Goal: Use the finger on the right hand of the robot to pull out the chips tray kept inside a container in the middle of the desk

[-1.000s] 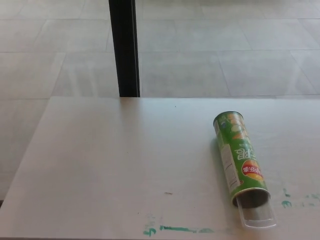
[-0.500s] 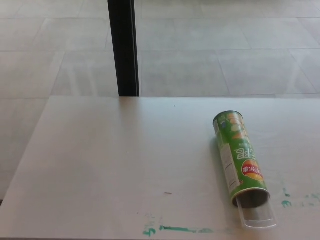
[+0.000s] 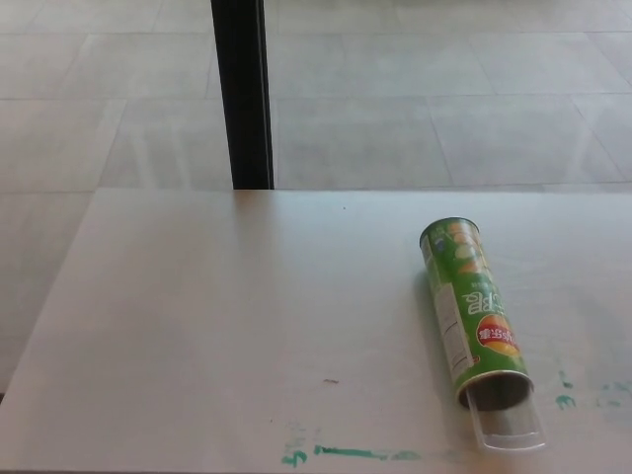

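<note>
A green chips container [image 3: 474, 314] is lying on its side on the pale table [image 3: 227, 316], right of the middle, with its closed end pointing away and its open mouth facing the near edge. A clear plastic chips tray [image 3: 511, 426] is poking a short way out of that mouth, its lip resting on the table just short of the front edge. Neither robot hand is showing in the head view, so nothing can be said of how far either is opened or whether it is carrying anything; nothing is touching the container or the tray. Green marker smears [image 3: 355, 453] are running along the near edge to the left of the tray, and smaller ones [image 3: 565, 401] are sitting just to its right. A black post [image 3: 242, 94] is standing beyond the far edge over a tiled floor [image 3: 444, 99]. The tray is looking thin, light and flexible, likely to buckle or crack under a hard pinch, and its smooth plastic will probably be slippery. The tube is also looking light and round, so it may roll or slide along with the tray instead of letting it out. The best hold is probably a right finger hooked over the tray's exposed front lip, drawing it straight along the tube's axis toward the near edge.
</note>
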### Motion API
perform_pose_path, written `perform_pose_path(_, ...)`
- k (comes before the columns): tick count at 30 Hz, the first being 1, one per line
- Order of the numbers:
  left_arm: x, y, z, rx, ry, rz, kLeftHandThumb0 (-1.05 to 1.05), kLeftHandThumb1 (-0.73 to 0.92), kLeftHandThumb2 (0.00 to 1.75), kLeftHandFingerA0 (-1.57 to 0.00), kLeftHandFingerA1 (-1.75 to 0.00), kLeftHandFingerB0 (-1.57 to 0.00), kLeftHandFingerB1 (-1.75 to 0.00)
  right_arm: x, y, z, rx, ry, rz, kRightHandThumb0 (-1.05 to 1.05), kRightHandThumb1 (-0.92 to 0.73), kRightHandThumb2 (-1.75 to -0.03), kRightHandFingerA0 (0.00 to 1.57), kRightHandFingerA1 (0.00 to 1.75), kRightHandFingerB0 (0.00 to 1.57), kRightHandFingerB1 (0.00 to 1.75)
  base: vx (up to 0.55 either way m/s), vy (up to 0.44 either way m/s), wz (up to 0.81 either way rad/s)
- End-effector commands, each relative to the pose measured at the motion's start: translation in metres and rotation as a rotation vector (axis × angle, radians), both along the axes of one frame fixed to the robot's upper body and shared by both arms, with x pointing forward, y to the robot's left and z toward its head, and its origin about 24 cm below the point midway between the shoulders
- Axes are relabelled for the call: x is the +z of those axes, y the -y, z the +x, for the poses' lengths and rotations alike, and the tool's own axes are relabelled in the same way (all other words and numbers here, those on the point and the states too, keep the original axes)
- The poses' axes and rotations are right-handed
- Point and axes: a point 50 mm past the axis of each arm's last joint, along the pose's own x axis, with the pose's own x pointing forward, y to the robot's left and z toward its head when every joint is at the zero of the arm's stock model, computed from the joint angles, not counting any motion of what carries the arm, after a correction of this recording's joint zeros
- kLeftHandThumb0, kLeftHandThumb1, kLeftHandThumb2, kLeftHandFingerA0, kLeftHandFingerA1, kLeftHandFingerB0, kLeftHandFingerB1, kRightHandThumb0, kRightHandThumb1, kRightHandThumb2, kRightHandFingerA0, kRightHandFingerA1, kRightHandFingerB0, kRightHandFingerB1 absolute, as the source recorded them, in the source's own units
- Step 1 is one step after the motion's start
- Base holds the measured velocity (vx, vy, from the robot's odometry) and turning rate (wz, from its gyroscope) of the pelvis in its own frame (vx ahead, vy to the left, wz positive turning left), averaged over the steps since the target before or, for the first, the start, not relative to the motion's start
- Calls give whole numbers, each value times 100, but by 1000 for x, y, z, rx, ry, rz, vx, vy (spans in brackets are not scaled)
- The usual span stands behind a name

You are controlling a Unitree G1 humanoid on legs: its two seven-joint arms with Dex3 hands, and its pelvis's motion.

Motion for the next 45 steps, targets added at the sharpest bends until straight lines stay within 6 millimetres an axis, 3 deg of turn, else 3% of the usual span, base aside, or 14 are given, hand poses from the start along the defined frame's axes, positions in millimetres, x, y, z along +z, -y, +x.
perform_pose_path(1, 3, -4, -3, 11, 10, -3, -49, 74, 62, -57, -62, -56, -54, -1, -26, 12, 114, -73, -58, -7, -58, -57, 87, 104, 25, 37, 0, 0, 0)
perform_pose_path(2, 3, -4, -3, 13, 9, -4, -49, 74, 62, -57, -62, -56, -54, -2, -29, 13, 139, -72, -53, -7, -58, -57, 87, 104, 25, 37, 0, 0, 0)
perform_pose_path(3, 4, -5, 0, 6, 8, -1, -48, 74, 62, -57, -63, -56, -55, -4, -40, 15, 162, -84, -96, -12, -39, -88, 94, 97, 15, 52, 0, 0, 0)
perform_pose_path(11, 4, -5, -1, -2, 2, -3, -49, 75, 63, -56, -63, -52, -54, -24, -63, 23, 270, -193, -151, -12, -41, -89, 91, 97, 13, 51, 0, 0, 0)
perform_pose_path(13, 4, -5, -1, 0, 2, 4, -49, 75, 62, -58, -64, -55, -55, -29, -68, 26, 288, -207, -176, -11, -39, -87, 91, 96, 13, 51, 0, 0, 0)
perform_pose_path(14, 4, -5, 0, 2, 2, 2, -49, 75, 62, -58, -65, -57, -56, -33, -72, 28, 305, -231, -195, -13, -57, -56, 89, 99, 23, 37, 0, 0, 0)
perform_pose_path(15, 3, -4, -1, 20, 0, 0, -48, 74, 62, -56, -61, -55, -53, -36, -75, 29, 321, -242, -205, -11, -39, -88, 91, 98, 14, 52, 0, 0, 0)
perform_pose_path(18, 4, -5, 0, 3, -5, 9, -49, 75, 62, -56, -62, -55, -54, -40, -80, 31, 352, -252, -229, -10, -39, -88, 91, 98, 14, 52, 0, 0, 0)
perform_pose_path(19, 4, -5, 0, 4, -4, 7, -48, 75, 62, -56, -62, -55, -54, -41, -82, 31, 358, -266, -235, -18, -56, -60, 87, 102, 22, 40, 0, 0, 0)
perform_pose_path(20, 4, -5, 0, 6, -5, 7, -48, 75, 62, -58, -64, -56, -54, -43, -84, 32, 362, -272, -239, -13, -57, -56, 88, 102, 24, 38, 0, 0, 0)
perform_pose_path(28, 6, -7, 0, 2, 3, 6, -48, 75, 63, -57, -65, -55, -55, -53, -95, 35, 428, -315, -356, -13, -56, -56, 89, 94, 25, 38, 0, 0, 0)
perform_pose_path(33, 6, -7, 2, 3, 1, 14, -49, 75, 62, -58, -64, -57, -54, -55, -105, 43, 480, -350, -462, -9, -54, -56, 86, 113, 29, 37, 0, 0, 0)
perform_pose_path(38, 8, -8, 2, -2, 2, 25, -50, 73, 62, -61, -65, -63, -59, -61, -113, 47, 514, -377, -549, -10, -52, -55, 90, 103, 31, 38, 0, 0, 0)
perform_pose_path(45, 9, -8, 6, -7, 6, 32, -50, 73, 63, -60, -68, -56, -55, -71, -120, 56, 516, -399, -621, -7, -49, -54, 91, 114, 34, 39, 0, 0, 0)
